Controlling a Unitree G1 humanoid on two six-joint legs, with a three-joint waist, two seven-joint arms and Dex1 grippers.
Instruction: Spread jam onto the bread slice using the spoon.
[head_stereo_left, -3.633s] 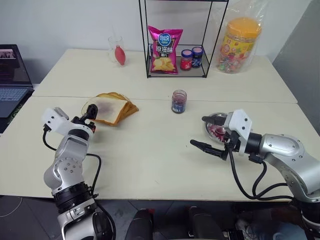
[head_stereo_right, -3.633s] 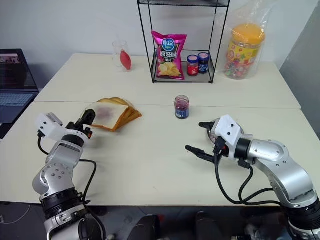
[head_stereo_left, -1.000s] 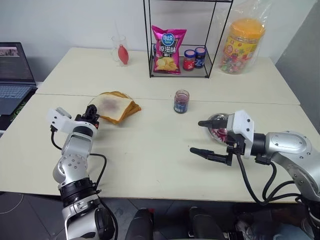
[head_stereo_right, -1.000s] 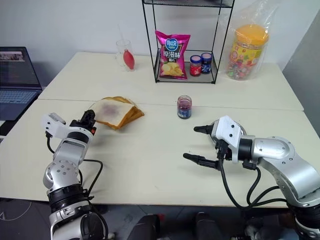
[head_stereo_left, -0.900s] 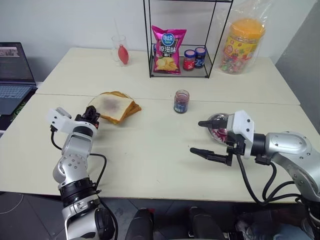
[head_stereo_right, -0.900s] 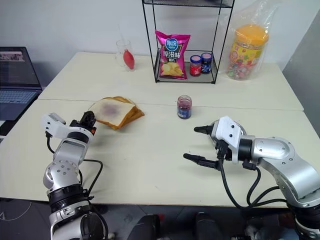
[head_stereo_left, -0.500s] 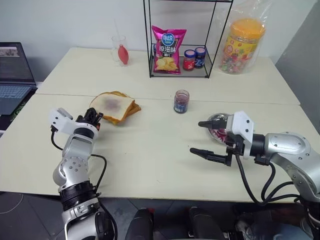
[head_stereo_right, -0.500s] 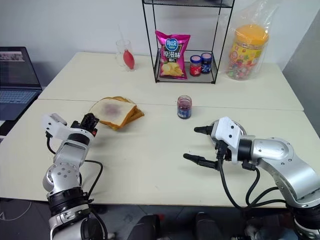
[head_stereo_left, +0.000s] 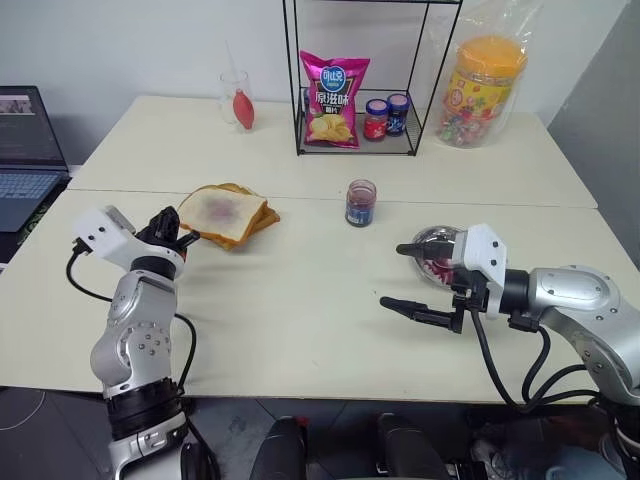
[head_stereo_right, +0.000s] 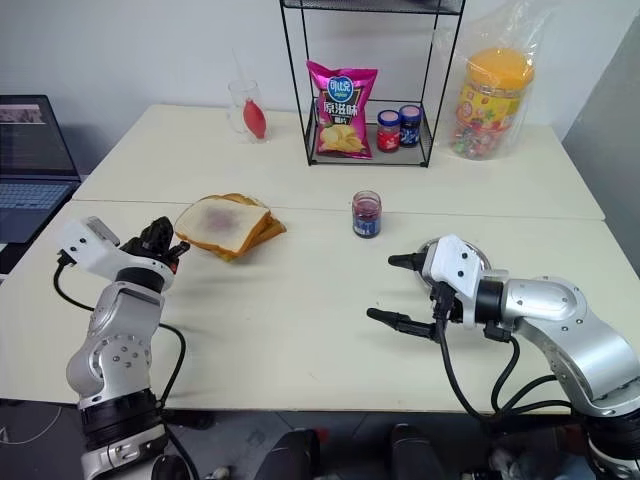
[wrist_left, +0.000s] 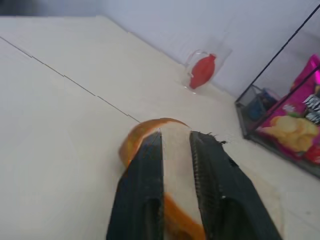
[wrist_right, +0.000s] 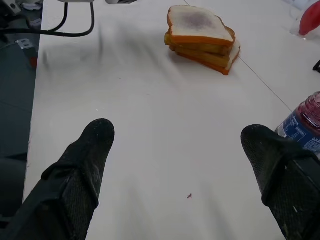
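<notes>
The bread slice (head_stereo_left: 222, 209) is lying flat on top of a small stack of toasted slices (head_stereo_left: 262, 216), on the left half of the bench (head_stereo_left: 290, 300). A purplish smear of jam (head_stereo_left: 219, 206) is showing at its centre.

The left claw (head_stereo_left: 178, 232) is hanging just beside the stack's near-left corner, pointing roughly level and straight at it. In the left wrist view its two fingers are standing a narrow gap apart with nothing between them, and the bread is showing through that gap. So the slice is lying directly ahead of this claw, along its own pointing line, and very close.

The right claw (head_stereo_left: 393, 274) is hovering over the bench well apart from the bread, on the right half, with its fingers spread wide and empty. It is pointing leftward across the bench, and in the right wrist view the stack is sitting far ahead of it. The jam jar (head_stereo_left: 359, 203) is standing between the two arms, nearer the right one, and a metal bowl (head_stereo_left: 432, 240) with something red in it is sitting just behind the right claw.

The spoon cannot be made out in either claw. Judging from this, the left arm is by far the nearer to the bread, while the right is the nearer to the jar.
</notes>
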